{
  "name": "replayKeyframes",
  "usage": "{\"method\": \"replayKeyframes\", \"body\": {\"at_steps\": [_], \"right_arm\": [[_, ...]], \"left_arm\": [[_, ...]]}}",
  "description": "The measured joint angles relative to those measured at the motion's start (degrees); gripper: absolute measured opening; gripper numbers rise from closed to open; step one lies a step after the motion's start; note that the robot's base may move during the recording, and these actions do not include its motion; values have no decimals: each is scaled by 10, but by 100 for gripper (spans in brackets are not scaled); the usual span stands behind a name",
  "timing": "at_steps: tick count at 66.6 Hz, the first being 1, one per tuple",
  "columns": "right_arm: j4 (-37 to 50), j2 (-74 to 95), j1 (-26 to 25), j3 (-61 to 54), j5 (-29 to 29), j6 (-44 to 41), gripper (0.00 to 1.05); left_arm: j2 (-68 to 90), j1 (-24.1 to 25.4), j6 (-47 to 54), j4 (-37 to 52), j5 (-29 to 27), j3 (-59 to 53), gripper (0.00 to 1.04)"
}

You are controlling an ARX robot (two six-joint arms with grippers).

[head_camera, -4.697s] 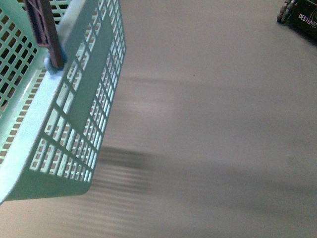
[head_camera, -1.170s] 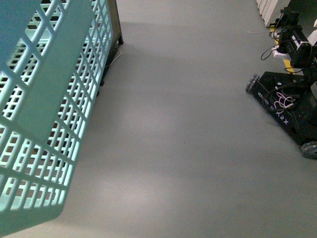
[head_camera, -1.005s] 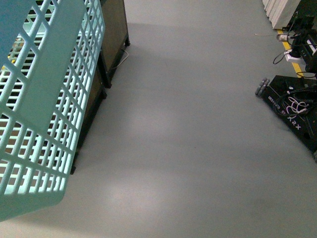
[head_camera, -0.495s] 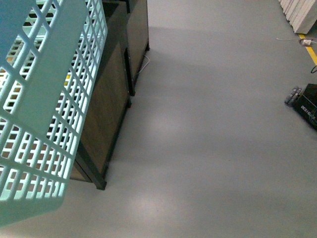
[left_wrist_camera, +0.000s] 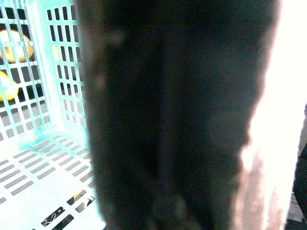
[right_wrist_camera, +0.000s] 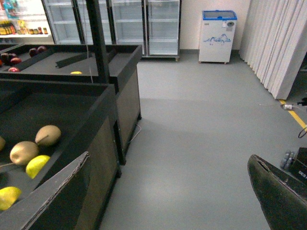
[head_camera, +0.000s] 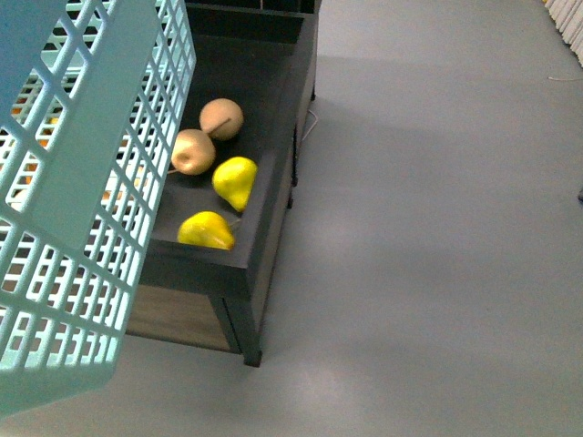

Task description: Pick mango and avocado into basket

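Teal plastic fills the left of the front view. That is the basket (head_camera: 82,182), up high and tilted, in front of a dark fruit bin (head_camera: 273,164). In the bin lie two tan round fruits (head_camera: 221,118) and two yellow fruits (head_camera: 235,180), close together. The yellow ones are pears; I cannot tell what kind the tan ones are. The right gripper (right_wrist_camera: 169,157) is spread wide with nothing in it, over the grey floor (right_wrist_camera: 192,143). A dark blurry shape (left_wrist_camera: 168,115) hides most of the left wrist view, so I cannot tell how the left gripper stands.

Grey floor (head_camera: 437,228), dark produce stands (head_camera: 266,86), fridges (right_wrist_camera: 160,26)
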Motion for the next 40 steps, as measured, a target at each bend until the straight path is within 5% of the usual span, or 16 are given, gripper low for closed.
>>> {"method": "replayKeyframes", "body": {"at_steps": [40], "right_arm": [[0, -1, 0, 0, 0, 0, 96]], "left_arm": [[0, 1, 0, 0, -1, 0, 13]]}}
